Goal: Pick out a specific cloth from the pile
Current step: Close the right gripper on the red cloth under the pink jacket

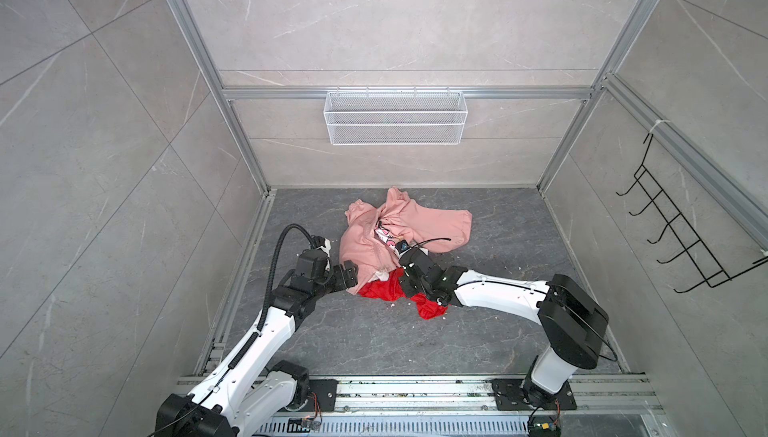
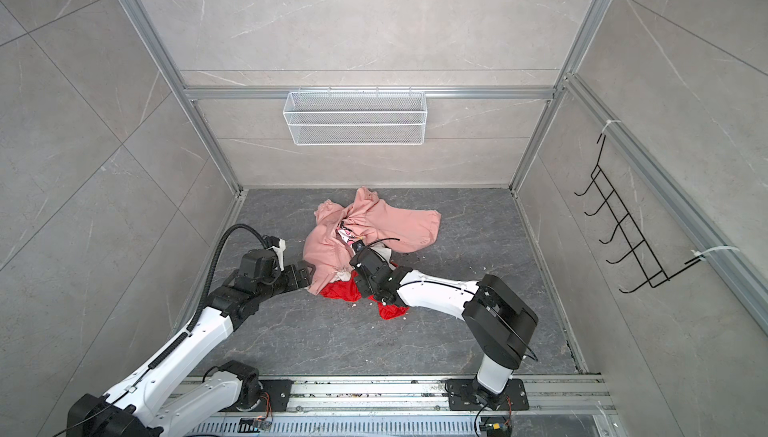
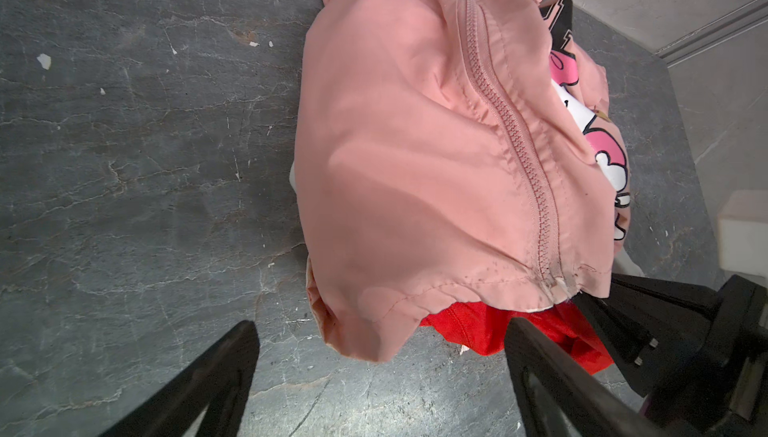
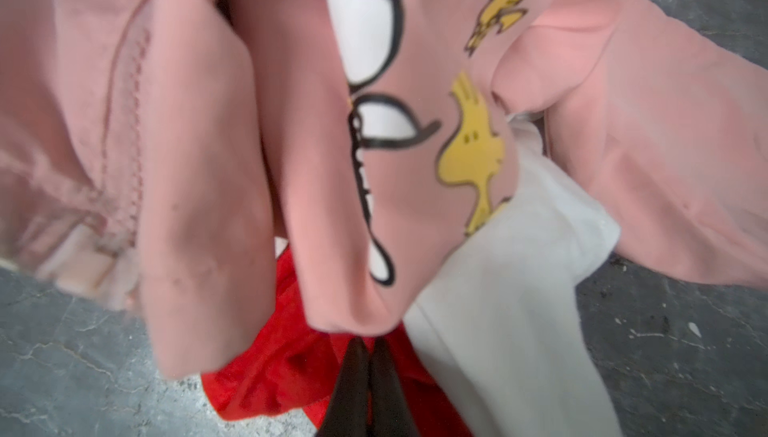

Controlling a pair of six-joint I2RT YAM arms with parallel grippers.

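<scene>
The pile lies mid-floor in both top views. Its pale pink sweatshirt, with a cartoon print, covers most of it. The red cloth sticks out from under the sweatshirt's near edge. A white cloth lies beside it. My right gripper is shut, pinching the red cloth just under the sweatshirt's hem. My left gripper is open at the pile's left edge, holding nothing.
A white wire basket hangs on the back wall. On the right wall is a black hook rack. Aluminium frame posts and tiled walls box in the dark stone floor. The arms' base rail runs along the front.
</scene>
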